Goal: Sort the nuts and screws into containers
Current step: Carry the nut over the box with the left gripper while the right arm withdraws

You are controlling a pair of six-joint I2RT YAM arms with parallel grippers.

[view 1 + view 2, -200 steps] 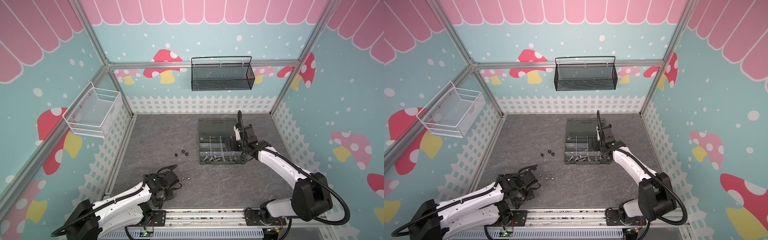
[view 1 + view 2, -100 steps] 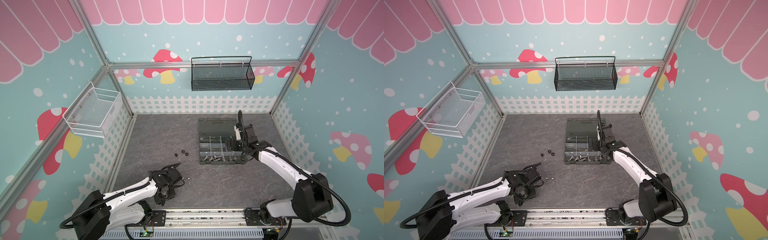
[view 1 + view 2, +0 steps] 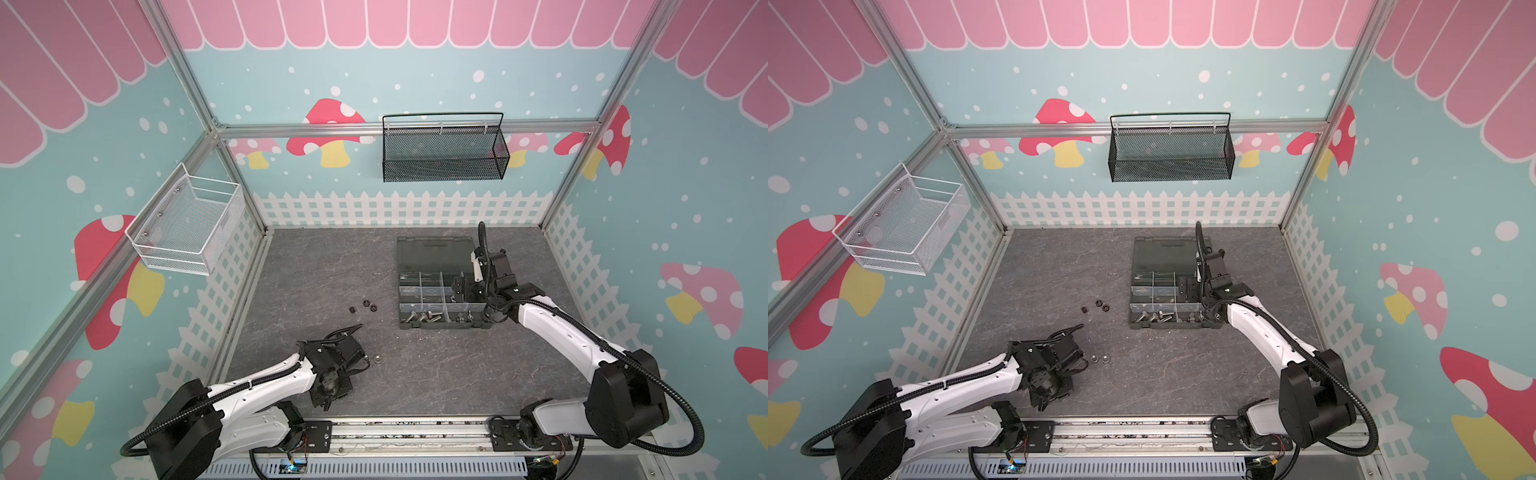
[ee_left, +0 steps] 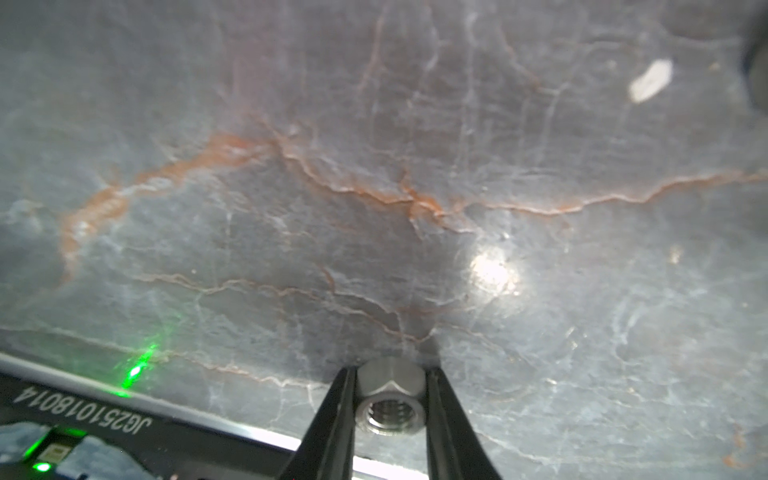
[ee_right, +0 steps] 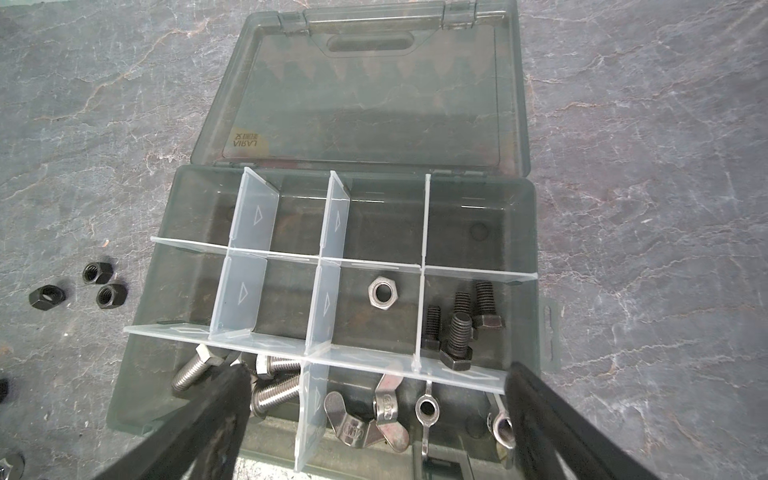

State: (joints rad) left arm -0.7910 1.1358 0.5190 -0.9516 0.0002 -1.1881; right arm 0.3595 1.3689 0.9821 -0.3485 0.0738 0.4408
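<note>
While the right gripper (image 5: 376, 374) hangs wide open above the box (image 5: 535, 249), the left gripper (image 4: 390, 372) clamps a silver nut (image 4: 390, 399) between both fingers (image 4: 332, 415), close to the grey tabletop (image 4: 374, 166).

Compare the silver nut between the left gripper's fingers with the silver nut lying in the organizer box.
The gripped nut is pinched on two sides by the left gripper; the boxed nut lies free, untouched. The gripped nut is over the grey table; the boxed nut sits in a middle-row compartment of the organizer box. Both are shiny silver hexagons with centre holes.
</note>
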